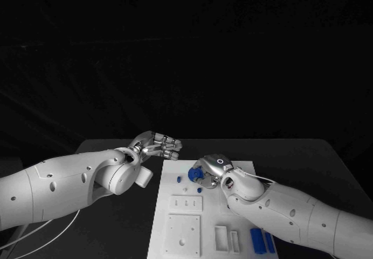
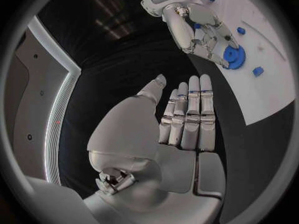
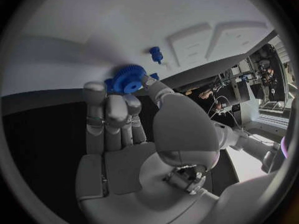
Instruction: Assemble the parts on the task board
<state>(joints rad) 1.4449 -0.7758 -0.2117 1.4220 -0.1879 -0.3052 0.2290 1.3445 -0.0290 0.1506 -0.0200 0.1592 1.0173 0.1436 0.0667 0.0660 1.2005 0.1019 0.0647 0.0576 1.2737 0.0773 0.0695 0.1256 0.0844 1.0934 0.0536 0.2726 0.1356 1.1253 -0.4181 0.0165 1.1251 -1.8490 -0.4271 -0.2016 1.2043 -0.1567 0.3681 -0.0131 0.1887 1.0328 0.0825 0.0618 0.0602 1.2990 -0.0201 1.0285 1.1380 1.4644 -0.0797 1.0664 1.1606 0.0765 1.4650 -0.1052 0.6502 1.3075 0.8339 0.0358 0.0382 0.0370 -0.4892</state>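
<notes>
the right hand (image 1: 208,171) holds a blue gear (image 3: 127,79) between thumb and fingertips over the far end of the task board (image 1: 175,237), the gear judged not yet seated. the left hand (image 1: 158,145) waits beside the board's far left corner, fingers straight, together and empty. two blue cylinders (image 1: 261,240) lie loose at the near right, so most assembly remains.

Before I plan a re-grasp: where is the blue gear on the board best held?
By its toothed rim, fingers pinching opposite edges from above. The blue gear is a flat disc lying on the task board, and the right hand is already at its rim that way.
</notes>
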